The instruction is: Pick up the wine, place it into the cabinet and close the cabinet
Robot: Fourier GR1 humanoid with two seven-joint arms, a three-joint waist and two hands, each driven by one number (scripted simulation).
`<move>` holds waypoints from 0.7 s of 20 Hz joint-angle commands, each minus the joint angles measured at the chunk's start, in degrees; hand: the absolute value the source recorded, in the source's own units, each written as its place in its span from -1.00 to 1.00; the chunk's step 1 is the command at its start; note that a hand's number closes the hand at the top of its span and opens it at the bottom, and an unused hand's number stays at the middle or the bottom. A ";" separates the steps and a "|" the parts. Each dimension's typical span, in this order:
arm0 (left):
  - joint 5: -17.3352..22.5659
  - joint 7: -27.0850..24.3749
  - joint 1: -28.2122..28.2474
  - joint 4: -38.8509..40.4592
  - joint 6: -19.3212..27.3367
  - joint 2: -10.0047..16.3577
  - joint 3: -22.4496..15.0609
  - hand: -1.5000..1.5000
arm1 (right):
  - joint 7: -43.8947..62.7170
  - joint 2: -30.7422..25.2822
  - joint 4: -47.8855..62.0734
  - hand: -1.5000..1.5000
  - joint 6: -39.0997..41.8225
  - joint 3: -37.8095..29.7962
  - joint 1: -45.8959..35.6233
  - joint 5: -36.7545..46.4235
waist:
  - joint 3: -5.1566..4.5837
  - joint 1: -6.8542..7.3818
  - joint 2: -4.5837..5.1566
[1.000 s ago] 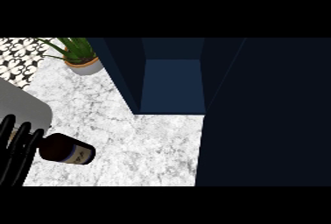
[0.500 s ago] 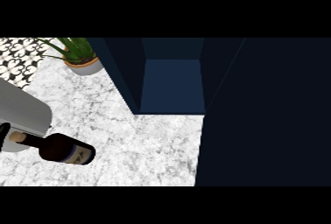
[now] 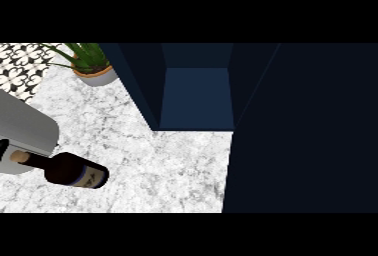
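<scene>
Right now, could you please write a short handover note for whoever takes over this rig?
Left hand: barely in view at the left edge beside a grey object; grip cannot be told.
Right hand: not in view.
Dark glass wine bottle: upright on the white marble counter, left of the open dark blue cabinet.
Done: nothing yet placed.
Left: put the bottle inside, close the cabinet.

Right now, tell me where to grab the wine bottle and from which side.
Probably the wide dark body of the wine bottle, from the side: it stands upright, neck up beside the grey object, leaving the body exposed.
</scene>
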 commanded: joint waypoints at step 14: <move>5.15 -17.38 2.51 21.19 -16.24 -2.25 7.50 -1.00 | 4.70 -0.15 -4.20 -1.00 0.38 -3.14 -2.90 -3.39 | 0.06 -0.32 0.28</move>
